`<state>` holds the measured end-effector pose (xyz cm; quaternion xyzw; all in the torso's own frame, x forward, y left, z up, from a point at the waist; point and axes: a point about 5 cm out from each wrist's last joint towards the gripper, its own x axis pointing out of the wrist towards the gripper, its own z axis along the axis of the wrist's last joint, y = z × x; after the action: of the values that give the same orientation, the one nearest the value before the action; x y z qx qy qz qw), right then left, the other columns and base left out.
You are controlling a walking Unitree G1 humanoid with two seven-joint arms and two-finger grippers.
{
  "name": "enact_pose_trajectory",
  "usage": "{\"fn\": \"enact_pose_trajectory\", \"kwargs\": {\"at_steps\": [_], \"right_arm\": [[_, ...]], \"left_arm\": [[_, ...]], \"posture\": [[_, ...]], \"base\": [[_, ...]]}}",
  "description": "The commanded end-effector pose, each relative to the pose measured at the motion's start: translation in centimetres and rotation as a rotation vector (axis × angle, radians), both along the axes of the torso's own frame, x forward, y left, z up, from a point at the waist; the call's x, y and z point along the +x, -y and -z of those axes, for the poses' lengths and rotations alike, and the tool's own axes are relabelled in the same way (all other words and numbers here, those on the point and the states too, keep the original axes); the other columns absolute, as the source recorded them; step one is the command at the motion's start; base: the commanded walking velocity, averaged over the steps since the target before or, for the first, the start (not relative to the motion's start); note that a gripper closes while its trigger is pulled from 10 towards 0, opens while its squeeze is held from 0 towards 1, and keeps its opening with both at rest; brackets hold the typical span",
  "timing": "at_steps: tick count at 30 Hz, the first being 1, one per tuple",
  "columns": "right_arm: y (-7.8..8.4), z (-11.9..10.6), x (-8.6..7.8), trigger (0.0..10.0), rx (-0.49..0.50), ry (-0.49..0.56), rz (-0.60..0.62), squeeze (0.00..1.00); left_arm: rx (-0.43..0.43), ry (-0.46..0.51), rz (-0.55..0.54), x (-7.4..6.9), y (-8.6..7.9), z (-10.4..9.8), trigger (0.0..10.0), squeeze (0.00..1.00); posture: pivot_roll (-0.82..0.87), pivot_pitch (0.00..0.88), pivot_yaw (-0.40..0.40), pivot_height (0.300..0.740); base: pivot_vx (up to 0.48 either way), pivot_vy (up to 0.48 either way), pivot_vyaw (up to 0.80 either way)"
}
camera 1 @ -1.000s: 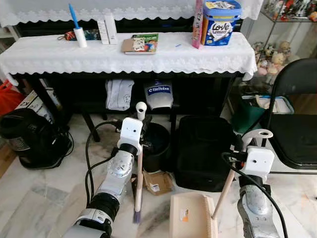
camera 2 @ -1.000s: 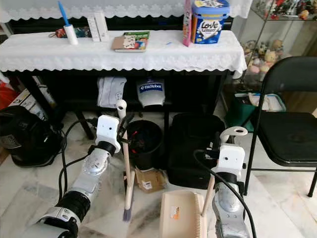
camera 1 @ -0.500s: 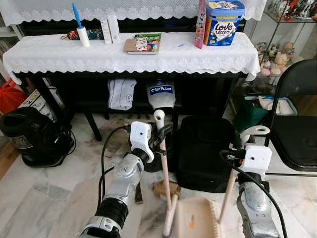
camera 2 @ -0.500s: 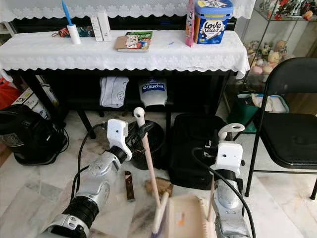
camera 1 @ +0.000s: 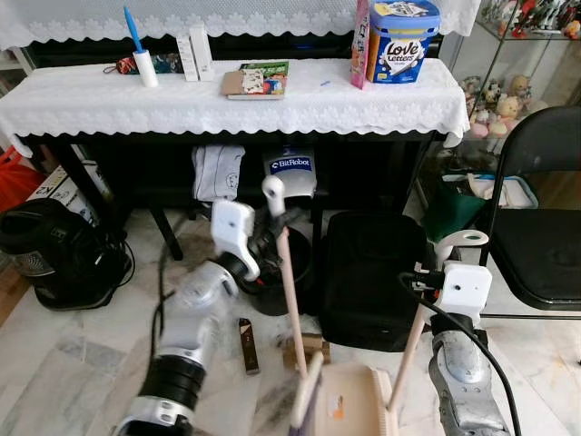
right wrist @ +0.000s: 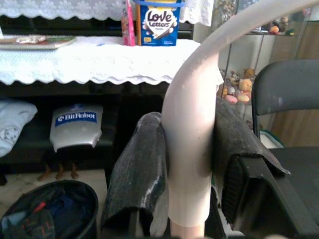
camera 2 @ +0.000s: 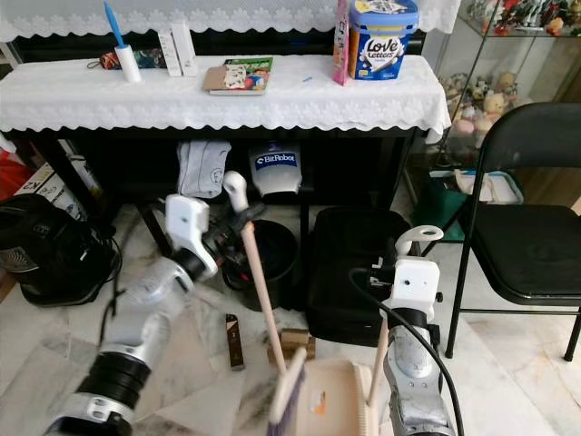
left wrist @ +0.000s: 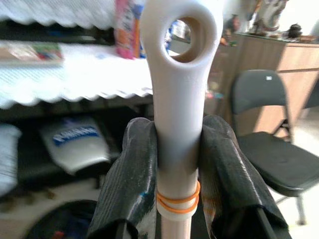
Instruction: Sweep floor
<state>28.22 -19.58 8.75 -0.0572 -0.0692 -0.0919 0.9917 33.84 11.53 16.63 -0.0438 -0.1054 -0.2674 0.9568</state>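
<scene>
My left gripper (camera 1: 265, 240) is shut on the upper end of a pale broom handle (camera 1: 289, 291), just under its hanging loop (left wrist: 182, 37). The handle slants down to purple bristles (camera 1: 305, 411) at the left edge of the beige dustpan (camera 1: 349, 411). On the floor just behind the dustpan lies a brown cardboard scrap (camera 1: 306, 347), with a dark flat bar (camera 1: 246, 332) to its left. My right gripper (camera 1: 425, 292) is shut on the dustpan's curved handle (right wrist: 192, 124), black fingers (right wrist: 142, 169) on both sides.
A black bin (camera 1: 272, 268) and a black bag (camera 1: 374, 272) stand under the table with the white lace cloth (camera 1: 227, 104). A black folding chair (camera 1: 545, 227) is on the right, a black appliance (camera 1: 45, 245) with cables on the left.
The broom head has swept right from beside the cardboard to the dustpan's edge, and my left gripper has since drawn back and up. The dark bar now shows on the floor. The dustpan has stayed put.
</scene>
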Motion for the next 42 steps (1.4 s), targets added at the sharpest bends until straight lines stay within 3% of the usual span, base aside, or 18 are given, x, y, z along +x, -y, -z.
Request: {"fn": "enact_pose_trajectory", "kwargs": {"at_steps": [1, 5, 8, 12, 14, 19, 22, 26, 28, 33, 35, 38, 42], "right_arm": [[-0.2, -0.5, 0.3, 10.0, 0.007, 0.032, -0.006, 0.00], [-0.3, -0.4, 0.4, 10.0, 0.011, 0.030, -0.008, 0.00], [-0.4, -0.4, 0.4, 10.0, 0.015, 0.033, -0.008, 0.00], [-0.4, -0.5, 0.4, 10.0, 0.016, 0.039, -0.003, 0.00], [-0.2, -0.5, 0.4, 10.0, 0.016, 0.039, 0.000, 0.00], [-0.2, -0.4, 0.4, 10.0, 0.015, 0.038, 0.000, 0.00], [-0.3, -0.4, 0.5, 10.0, 0.016, 0.038, -0.002, 0.00], [-0.4, -0.5, 0.6, 10.0, 0.018, 0.040, -0.001, 0.00], [-0.4, -0.4, 0.5, 10.0, 0.019, 0.037, -0.003, 0.00], [-0.4, -0.4, 0.6, 10.0, 0.020, 0.037, -0.005, 0.00], [-0.4, -0.4, 0.6, 10.0, 0.021, 0.038, -0.005, 0.00], [-0.4, -0.4, 0.6, 10.0, 0.022, 0.038, -0.005, 0.00], [-0.5, -0.3, 0.7, 10.0, 0.022, 0.033, -0.007, 0.00]], "left_arm": [[0.027, 0.111, -0.008, 0.3, -0.8, -3.0, 10.0, 0.00], [0.140, 0.155, -0.023, 0.7, -1.9, -3.9, 10.0, 0.00], [0.129, 0.157, -0.061, 0.9, -2.0, -4.0, 10.0, 0.00], [0.154, 0.154, -0.118, 1.0, -1.0, -3.0, 10.0, 0.00], [0.122, 0.145, -0.101, 0.8, -0.3, -2.6, 10.0, 0.00], [0.071, 0.086, -0.015, -0.1, 2.4, -0.5, 10.0, 0.00], [0.076, -0.016, 0.158, -1.4, 5.3, 1.4, 10.0, 0.00], [0.115, -0.082, 0.324, -2.7, 6.6, 2.5, 10.0, 0.00], [0.118, -0.104, 0.375, -2.9, 6.3, 2.5, 10.0, 0.00], [0.071, -0.077, 0.326, -2.3, 5.2, 1.4, 10.0, 0.00], [0.108, 0.016, 0.143, -0.6, 2.9, -0.6, 10.0, 0.00], [0.149, 0.050, 0.096, -0.2, 2.3, -1.0, 10.0, 0.00], [0.239, 0.120, -0.058, 0.8, 0.0, -2.2, 10.0, 0.00]], "posture": [[-0.08, 0.000, 0.022, 0.740], [-0.08, 0.000, 0.027, 0.740], [-0.08, 0.000, 0.030, 0.740], [-0.09, 0.000, 0.033, 0.740], [-0.09, 0.000, 0.034, 0.740], [-0.09, 0.000, 0.032, 0.740], [-0.09, 0.000, 0.034, 0.740], [-0.09, 0.000, 0.035, 0.740], [-0.08, 0.000, 0.035, 0.740], [-0.08, 0.000, 0.035, 0.740], [-0.08, 0.000, 0.036, 0.740], [-0.08, 0.000, 0.036, 0.740], [-0.08, 0.000, 0.034, 0.740]], "base": [[0.000, 0.000, 0.00], [0.000, 0.000, 0.00], [0.000, 0.000, 0.00], [0.000, 0.000, 0.00], [0.000, 0.000, 0.00], [0.000, 0.000, 0.00], [0.000, 0.000, 0.00], [0.000, 0.000, 0.00], [0.000, 0.000, 0.00], [0.000, 0.000, 0.00], [0.000, 0.000, 0.00], [0.000, 0.000, 0.00], [0.000, 0.000, 0.00]]}}
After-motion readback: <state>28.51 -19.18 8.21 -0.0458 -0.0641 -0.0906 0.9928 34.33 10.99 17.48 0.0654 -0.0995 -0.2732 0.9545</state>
